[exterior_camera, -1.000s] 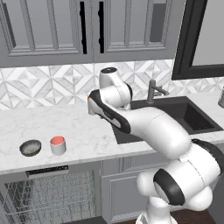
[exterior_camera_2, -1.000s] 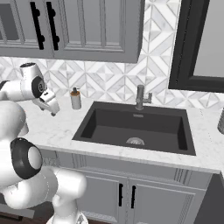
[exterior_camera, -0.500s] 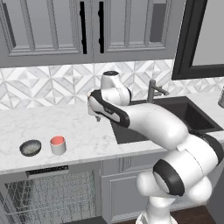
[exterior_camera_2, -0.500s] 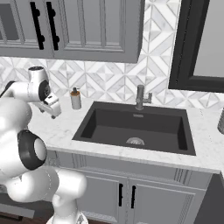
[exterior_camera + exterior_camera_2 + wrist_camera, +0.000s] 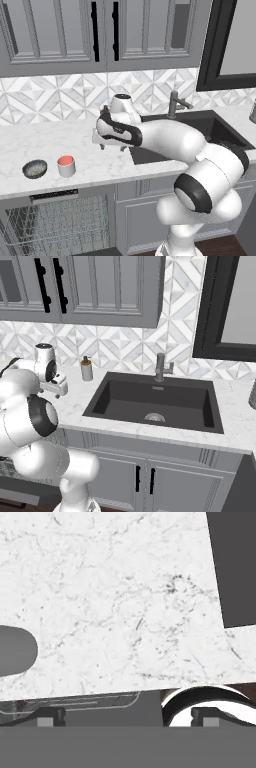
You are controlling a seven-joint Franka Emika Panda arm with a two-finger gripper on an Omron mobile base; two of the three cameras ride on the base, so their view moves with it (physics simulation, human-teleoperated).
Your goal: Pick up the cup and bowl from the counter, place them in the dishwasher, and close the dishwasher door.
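White marble counter [image 5: 60, 142] carried the cup [image 5: 66, 165] and grey bowl [image 5: 35, 169] at lower left of the left base view; the gripper [image 5: 101, 145] hung mid-frame, jaws apart, empty.

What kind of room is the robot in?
It looks like a kitchen. There is a dark sink with a faucet set in a marble counter, grey cabinets above, and an open dishwasher below.
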